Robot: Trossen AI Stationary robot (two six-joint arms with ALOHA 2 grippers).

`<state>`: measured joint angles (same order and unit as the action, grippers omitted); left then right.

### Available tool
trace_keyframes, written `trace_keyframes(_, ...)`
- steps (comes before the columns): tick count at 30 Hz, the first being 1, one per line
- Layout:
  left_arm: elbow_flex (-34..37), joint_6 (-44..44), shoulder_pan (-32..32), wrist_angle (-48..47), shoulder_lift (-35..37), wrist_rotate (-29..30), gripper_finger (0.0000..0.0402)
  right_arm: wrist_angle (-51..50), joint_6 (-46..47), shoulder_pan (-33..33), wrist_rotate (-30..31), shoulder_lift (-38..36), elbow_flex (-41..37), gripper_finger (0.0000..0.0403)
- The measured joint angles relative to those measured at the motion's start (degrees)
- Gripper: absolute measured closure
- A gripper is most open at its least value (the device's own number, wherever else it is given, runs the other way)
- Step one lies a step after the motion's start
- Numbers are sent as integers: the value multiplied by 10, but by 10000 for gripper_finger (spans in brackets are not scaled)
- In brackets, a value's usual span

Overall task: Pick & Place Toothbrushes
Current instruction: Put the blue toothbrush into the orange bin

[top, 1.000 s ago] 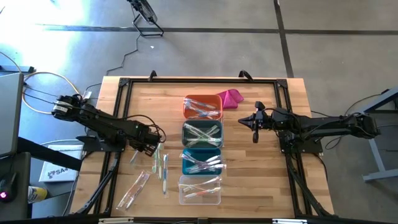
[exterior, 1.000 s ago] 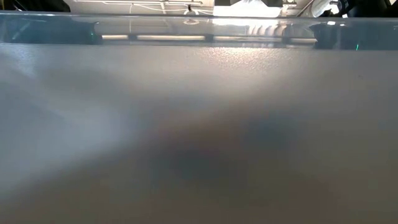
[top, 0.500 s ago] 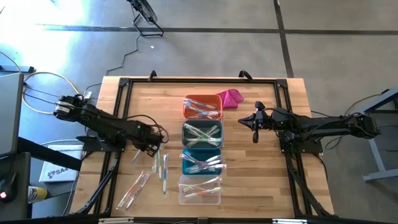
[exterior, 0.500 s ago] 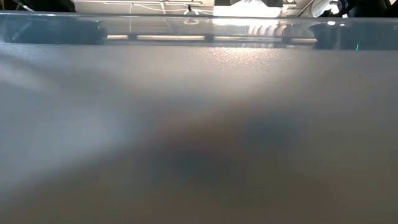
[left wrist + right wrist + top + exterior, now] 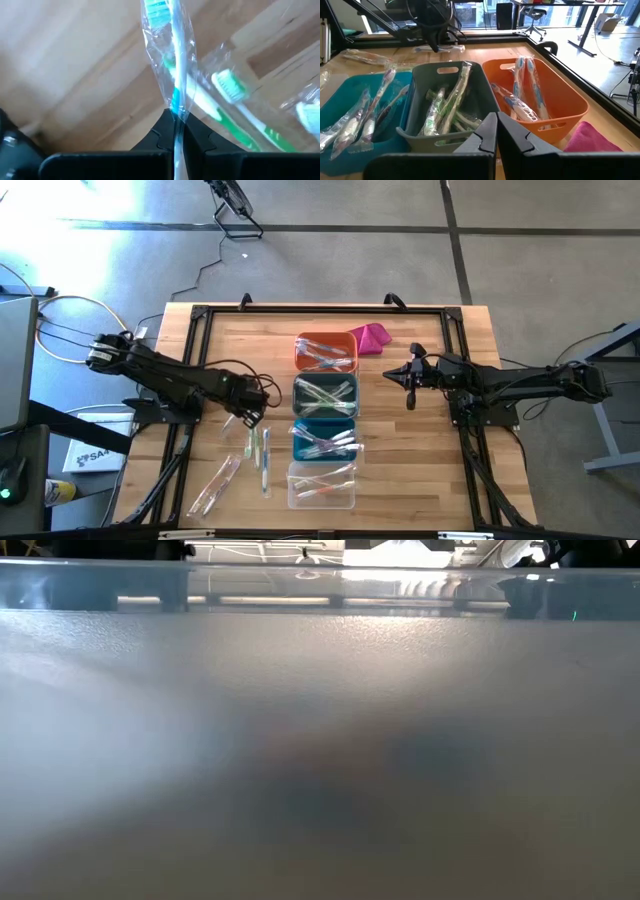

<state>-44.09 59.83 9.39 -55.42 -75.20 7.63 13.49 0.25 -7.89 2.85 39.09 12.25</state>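
Left gripper (image 5: pixel 256 414) over the worktop (image 5: pixel 430 470) left of the bin row, jaws clamped on one wrapped blue toothbrush (image 5: pixel 176 75); loose toothbrushes (image 5: pixel 262 455) lying just beside and below it. Remaining toothbrushes sorted in orange bin (image 5: pixel 325 352), grey bin (image 5: pixel 325 395), teal bin (image 5: pixel 322 440) and clear bin (image 5: pixel 321 483). Right gripper (image 5: pixel 409 379) hovering right of the grey bin, jaws closed, empty; magenta cloth (image 5: pixel 371 336) beside the orange bin

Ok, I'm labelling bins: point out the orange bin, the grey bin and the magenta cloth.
orange bin (image 5: pixel 568 107): right wrist view, outer side wall.
grey bin (image 5: pixel 418 135): right wrist view, front wall.
magenta cloth (image 5: pixel 372 336): high view, middle of the lump.
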Motion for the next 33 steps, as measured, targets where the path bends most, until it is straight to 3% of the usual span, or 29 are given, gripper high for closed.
trace_keyframes(10, -94, -24, 0, -94, 0, 128, 396, 0, 0, 0, 0, 0, 0, 398)
trace_keyframes(20, -168, -117, 0, -80, 1, 246, 396, 0, 0, 0, 0, 0, 0, 398)
trace_keyframes(26, -192, -211, -1, 7, 1, 279, 396, 0, 0, 0, 0, 0, 0, 398)
trace_keyframes(33, -205, -360, -43, 167, 1, 246, 396, 0, 0, 0, 0, 0, 0, 398)
